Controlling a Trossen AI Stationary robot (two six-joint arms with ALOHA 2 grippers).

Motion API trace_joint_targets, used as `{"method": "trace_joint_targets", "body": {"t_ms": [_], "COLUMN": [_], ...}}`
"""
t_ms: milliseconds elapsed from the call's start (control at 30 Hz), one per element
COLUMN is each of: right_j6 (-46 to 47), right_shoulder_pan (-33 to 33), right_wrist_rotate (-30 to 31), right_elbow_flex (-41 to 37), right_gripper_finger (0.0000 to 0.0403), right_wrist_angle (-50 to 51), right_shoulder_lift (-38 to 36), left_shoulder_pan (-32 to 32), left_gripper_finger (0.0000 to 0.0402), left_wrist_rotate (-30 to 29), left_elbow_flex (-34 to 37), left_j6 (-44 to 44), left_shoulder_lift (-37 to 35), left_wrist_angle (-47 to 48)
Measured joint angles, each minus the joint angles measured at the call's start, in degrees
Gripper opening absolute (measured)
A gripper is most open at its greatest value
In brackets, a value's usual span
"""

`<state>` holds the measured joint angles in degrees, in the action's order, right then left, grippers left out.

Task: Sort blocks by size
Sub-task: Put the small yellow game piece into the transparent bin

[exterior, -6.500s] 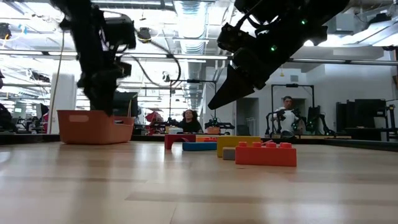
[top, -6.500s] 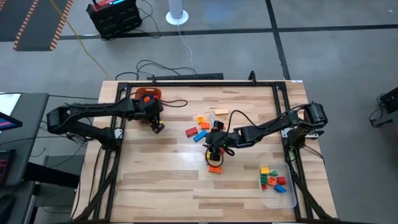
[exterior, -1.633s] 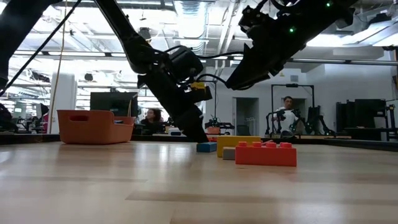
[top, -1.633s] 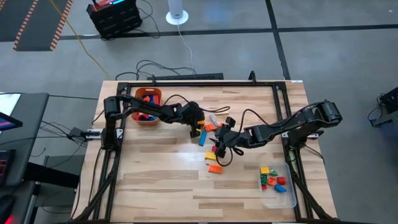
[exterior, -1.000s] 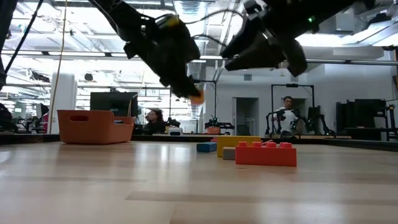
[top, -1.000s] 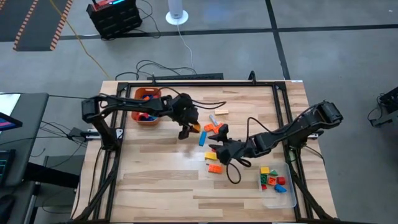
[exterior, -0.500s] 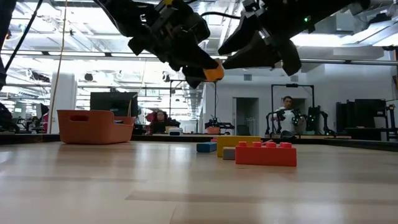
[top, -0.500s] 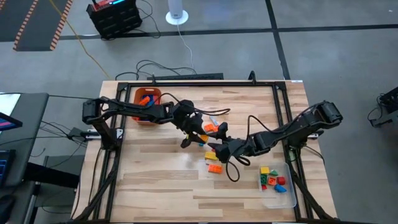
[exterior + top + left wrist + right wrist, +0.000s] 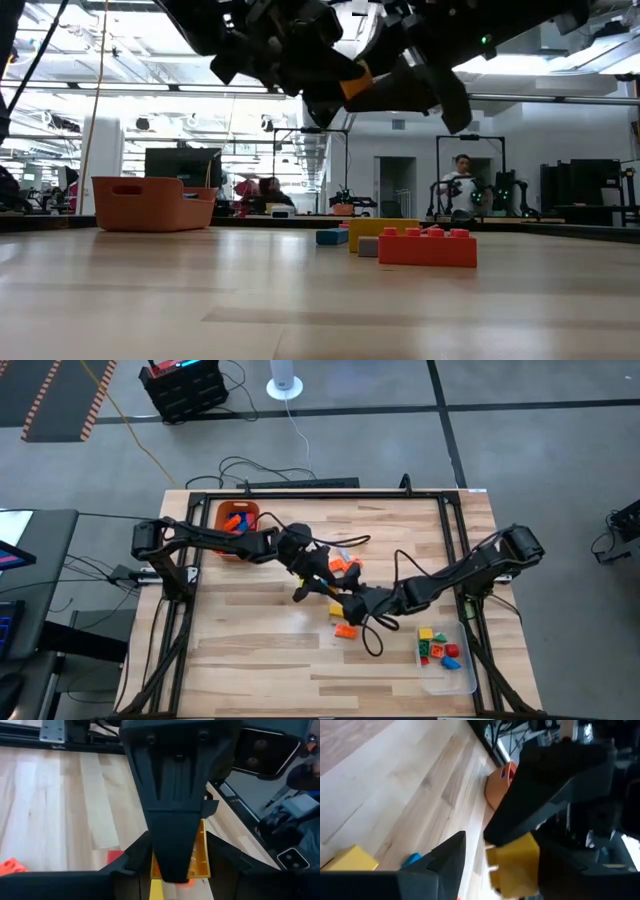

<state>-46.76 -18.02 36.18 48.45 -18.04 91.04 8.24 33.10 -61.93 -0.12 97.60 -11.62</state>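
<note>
held block: yellow-orange brick (image 9: 355,83) was up in the air above mid-bench, clamped in the left end effector (image 9: 325,587); left wrist view showed it (image 9: 198,851) between that arm's dark fingers (image 9: 176,835); right wrist view showed it (image 9: 515,862) between the right arm's open fingers.
loose blocks: orange brick (image 9: 345,630) lay flat on the bench just below the two end effectors; low view showed a red-orange studded brick (image 9: 427,247) nearest the camera, a yellow brick (image 9: 383,233) behind it, a small blue block (image 9: 332,237) to its side; a few orange pieces (image 9: 347,564) lay near the left arm.
sorted blocks: small cubes in yellow, green, red, blue sat in the clear tray (image 9: 447,678) at the right front corner; long blue and orange pieces sat in the orange bin (image 9: 236,520) at the left rear.
left end effector: narrow, holding the yellow-orange brick, tilted toward the right arm.
right end effector (image 9: 357,603): fingers spread wide, the held brick between them, not yet gripped, almost meeting the left one.
bench (image 9: 250,660): light wood, black frame round it.
background: a seated person (image 9: 461,190) beyond the bench in the low view.
</note>
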Motion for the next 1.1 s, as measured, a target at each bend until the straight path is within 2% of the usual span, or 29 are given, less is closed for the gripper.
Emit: {"method": "trace_joint_targets", "body": {"t_ms": [167,333,433,633,767,867,1000,1100], "right_j6": [-3.27,-2.97,-1.85,4.87,15.93,28.18,47.35,63.35], "right_shoulder_pan": [0.59,1.16,0.76,0.52,-0.29,-1.76,-3.28,-4.62], "right_wrist_rotate": [-0.05,-1.15,-1.82,-1.6,-1.57,-3.34,-17.24,-28.12], "right_elbow_flex": [0.0,-0.02,-0.02,0.02,0.98,3.61,7.97,9.58], "right_gripper_finger": [0.0197,0.0129,0.012,0.012,0.0123,0.0128,0.0127,0.0127], "right_wrist_angle": [-5.03,-5.31,-5.55,-3.52,4.85,16.53,33.47,44.47], "right_shoulder_lift": [1.78,2.06,2.02,1.87,-0.32,-3.28,-7.38,-10.0], "left_shoulder_pan": [-0.77,-1.12,-1.2,0.97,2.32,2.04,0.7,-0.65], "left_gripper_finger": [0.0128,0.0135,0.0168,0.0266,0.03,0.0306,0.0305,0.0304], "left_wrist_rotate": [0.03,0.12,0.13,-1.37,-7.27,-11.3,-15.11,-18.79], "left_elbow_flex": [0.0,0.0,0.0,0.0,-0.04,-0.06,-0.05,0.92], "left_j6": [-0.15,-1.84,-2.63,0.34,4.87,7.66,8.25,8.78], "left_shoulder_lift": [0.0,0.0,-0.01,-3.32,-7.61,-9.65,-9.91,-9.31], "left_wrist_angle": [0.03,0.36,0.3,3.44,11.87,18.04,23.2,23.37]}}
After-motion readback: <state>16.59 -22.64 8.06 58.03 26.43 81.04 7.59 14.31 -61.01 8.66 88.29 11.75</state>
